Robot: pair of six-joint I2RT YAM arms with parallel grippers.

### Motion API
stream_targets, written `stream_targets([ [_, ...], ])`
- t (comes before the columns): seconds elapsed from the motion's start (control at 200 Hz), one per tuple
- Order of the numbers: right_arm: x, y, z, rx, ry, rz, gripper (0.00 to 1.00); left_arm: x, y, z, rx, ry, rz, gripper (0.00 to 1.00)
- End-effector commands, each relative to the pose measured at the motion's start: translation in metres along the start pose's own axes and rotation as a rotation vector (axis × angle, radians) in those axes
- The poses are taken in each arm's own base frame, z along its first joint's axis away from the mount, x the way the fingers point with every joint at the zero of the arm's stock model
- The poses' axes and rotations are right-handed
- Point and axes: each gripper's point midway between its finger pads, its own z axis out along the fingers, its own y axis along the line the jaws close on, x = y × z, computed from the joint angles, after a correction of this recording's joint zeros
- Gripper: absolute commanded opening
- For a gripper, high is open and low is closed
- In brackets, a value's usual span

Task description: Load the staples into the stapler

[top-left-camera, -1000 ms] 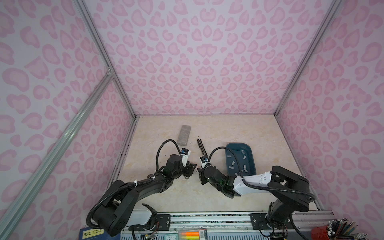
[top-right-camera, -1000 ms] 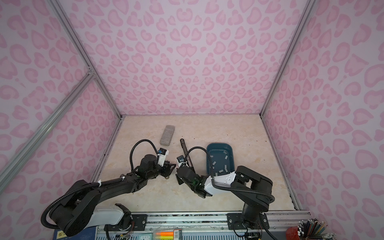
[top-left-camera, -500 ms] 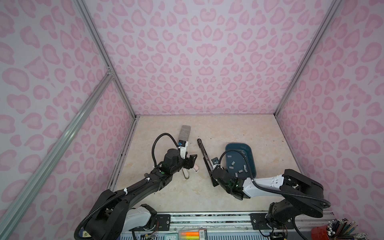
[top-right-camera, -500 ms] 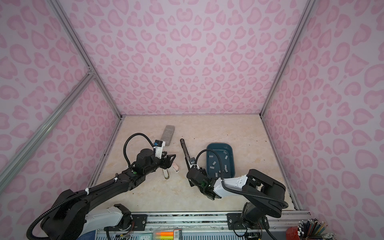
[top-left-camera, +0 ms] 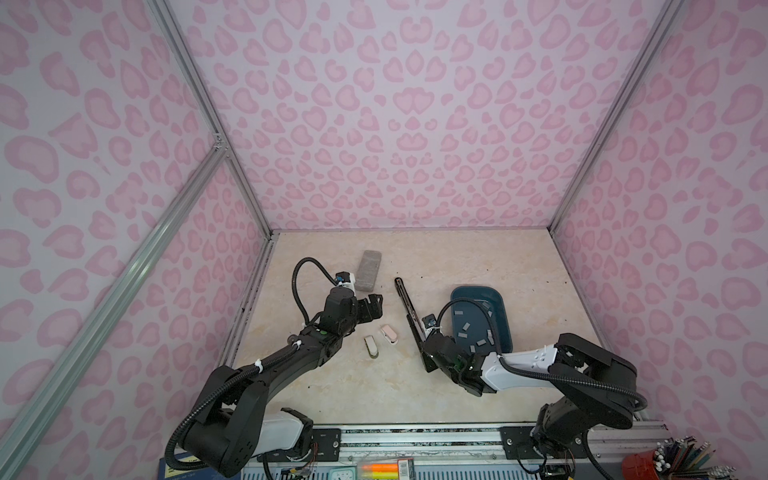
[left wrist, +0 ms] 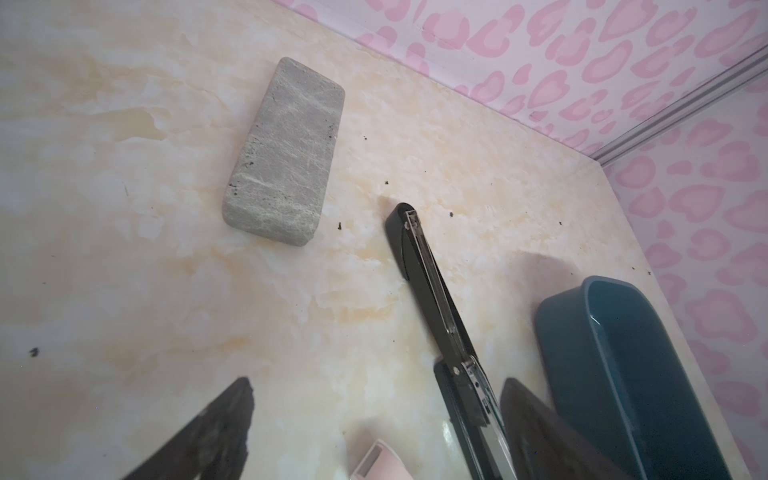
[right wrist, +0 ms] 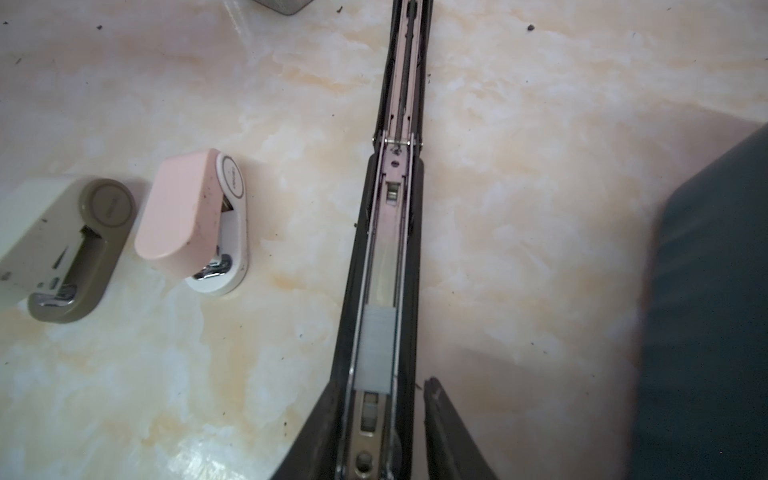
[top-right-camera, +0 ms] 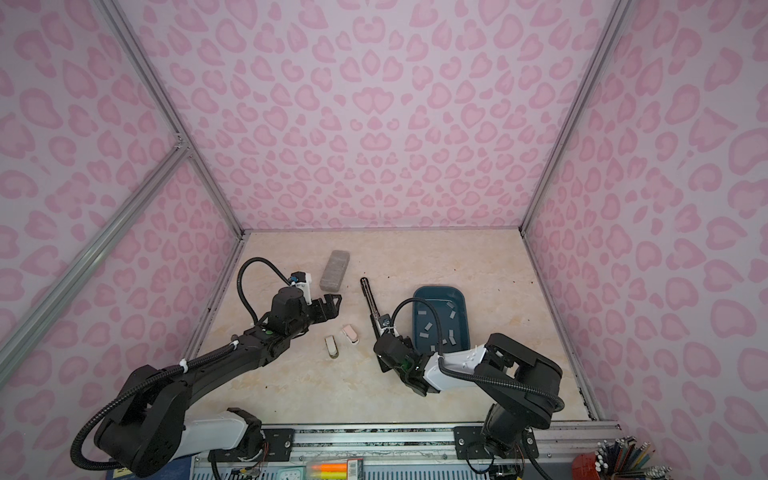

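Straddles near end of long black stapler [right wrist: 390,199], opened flat on beige marbled tabletop [top-left-camera: 374,395], with right gripper [right wrist: 382,399]; arm low, forearm reaching leftward; cannot tell whether clamped or loose. Shows one short flat light-grey metal strip of staples [right wrist: 376,349] seated in open silver channel just ahead of fingers [right wrist: 444,428]; more scattered in dark teal plastic tray [top-left-camera: 505,307] beside. Farther, hovers left gripper [top-left-camera: 373,308] empty, jaws spread wide, arm stretched forward. Beyond, grey speckled block [top-left-camera: 369,270].
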Motion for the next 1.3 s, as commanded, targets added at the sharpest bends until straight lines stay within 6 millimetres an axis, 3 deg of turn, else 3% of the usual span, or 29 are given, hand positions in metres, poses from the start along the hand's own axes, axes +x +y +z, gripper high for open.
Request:
stream_targets([
  [0.0,-0.003,0.003,0.005,-0.022,-0.006,0.028,0.31,-0.002,-0.005,-0.001,0.024,0.004,-0.008,0.97],
  [0.22,-0.004,-0.003,0.003,-0.032,-0.019,0.106,0.17,0.0,-0.014,0.004,0.07,0.027,-0.007,0.97],
  [0.45,0.0,-0.001,0.007,-0.106,0.017,0.227,0.06,0.004,-0.024,0.031,0.096,0.103,-0.042,0.96],
  [0.91,0.0,0.003,0.01,-0.159,0.036,0.305,0.01,0.019,-0.031,0.091,0.103,0.23,-0.158,0.93],
  [1.295,0.0,0.005,0.01,-0.165,0.043,0.295,0.01,0.041,-0.041,0.129,0.162,0.346,-0.284,0.91],
])
